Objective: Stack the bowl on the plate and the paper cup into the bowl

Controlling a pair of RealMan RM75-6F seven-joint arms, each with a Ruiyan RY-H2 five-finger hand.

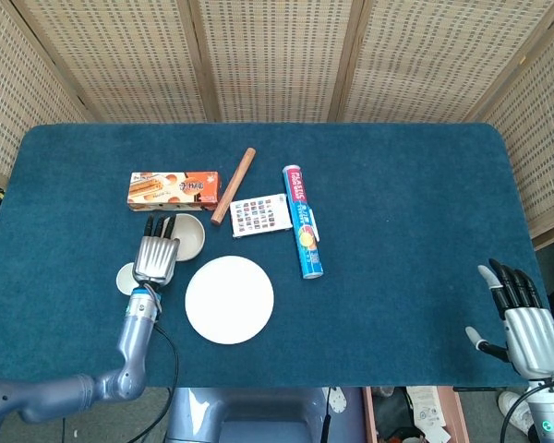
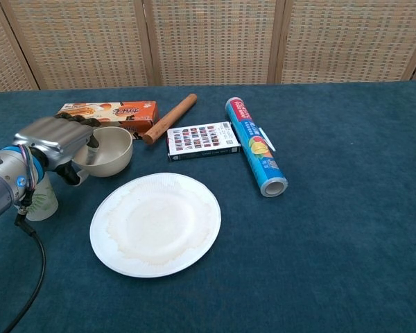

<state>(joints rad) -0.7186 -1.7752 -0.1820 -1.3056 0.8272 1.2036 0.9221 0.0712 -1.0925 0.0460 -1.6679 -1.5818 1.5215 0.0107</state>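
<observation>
The beige bowl (image 1: pixel 189 234) (image 2: pixel 109 150) stands left of centre, just beyond the white paper plate (image 1: pixel 229 299) (image 2: pixel 155 223). My left hand (image 1: pixel 155 256) (image 2: pixel 54 138) grips the bowl's near-left rim, fingers over the edge and thumb under the outside wall. The bowl looks slightly tipped. The paper cup (image 1: pixel 126 276) (image 2: pixel 39 200), white with a green leaf print, stands upright left of the plate, partly hidden behind my left wrist. My right hand (image 1: pixel 519 317) hangs at the table's near right corner with fingers apart, holding nothing; the chest view does not show it.
Behind the bowl lies an orange biscuit box (image 1: pixel 174 188) (image 2: pixel 109 112). A wooden stick (image 1: pixel 234 185) (image 2: pixel 169 118), a card of small pictures (image 1: pixel 259 215) (image 2: pixel 202 139) and a blue foil roll (image 1: pixel 303 221) (image 2: pixel 256 146) lie mid-table. Wicker screens stand behind the table.
</observation>
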